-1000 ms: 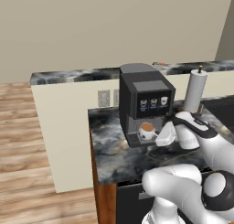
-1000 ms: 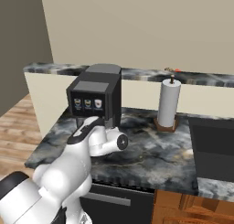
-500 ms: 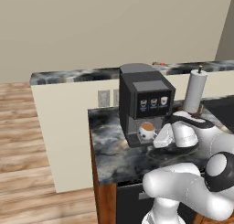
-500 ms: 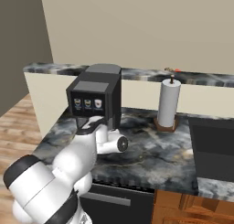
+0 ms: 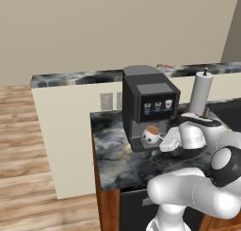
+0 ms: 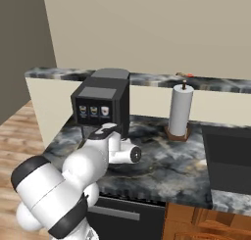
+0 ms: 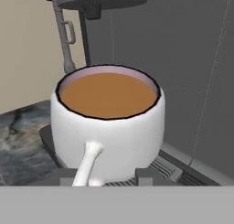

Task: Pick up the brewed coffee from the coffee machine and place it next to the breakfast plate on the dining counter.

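- Left base view gives us the counter (image 5: 113, 159) carrying the coffee machine (image 5: 149, 105).
- We see the brewed coffee (image 7: 109, 127) on the machine's drip grate, handle facing us.
- Our tool (image 7: 106, 176) has its tips spread either side of that handle, gripping nothing.

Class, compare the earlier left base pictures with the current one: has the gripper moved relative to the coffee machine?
Yes. The gripper has moved left, closer to the coffee machine and the mug of coffee on its drip grate.

Glossy white rounded arm (image 5: 188, 194) links, dark grey joint bands, black disc cap on one joint.
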### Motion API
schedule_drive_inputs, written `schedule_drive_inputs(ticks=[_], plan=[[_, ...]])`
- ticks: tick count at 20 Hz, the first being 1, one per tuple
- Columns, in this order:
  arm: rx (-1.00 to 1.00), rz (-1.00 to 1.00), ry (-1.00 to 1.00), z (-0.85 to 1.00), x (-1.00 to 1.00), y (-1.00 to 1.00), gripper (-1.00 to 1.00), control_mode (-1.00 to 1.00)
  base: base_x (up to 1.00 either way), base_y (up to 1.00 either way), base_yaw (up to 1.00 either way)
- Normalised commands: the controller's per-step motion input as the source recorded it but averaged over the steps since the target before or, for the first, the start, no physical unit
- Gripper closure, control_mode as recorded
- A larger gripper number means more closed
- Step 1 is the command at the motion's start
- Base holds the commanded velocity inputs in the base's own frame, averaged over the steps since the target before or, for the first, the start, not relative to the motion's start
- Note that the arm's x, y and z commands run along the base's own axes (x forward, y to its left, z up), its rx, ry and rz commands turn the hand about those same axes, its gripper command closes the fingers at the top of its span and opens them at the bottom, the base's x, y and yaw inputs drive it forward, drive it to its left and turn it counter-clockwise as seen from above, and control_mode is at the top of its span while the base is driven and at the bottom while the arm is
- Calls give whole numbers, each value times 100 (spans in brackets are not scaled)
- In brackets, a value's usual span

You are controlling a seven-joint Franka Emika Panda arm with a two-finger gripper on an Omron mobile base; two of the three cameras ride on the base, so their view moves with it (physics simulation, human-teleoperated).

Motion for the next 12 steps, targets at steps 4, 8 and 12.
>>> schedule_drive_inputs(ticks=[4,8,12], plan=[[0,1,0,0,-8,0,100,-100,0,0,0],[0,4,0,1,-14,3,100,-100,0,0,0],[0,7,0,12,-20,12,100,-100,0,0,0]])
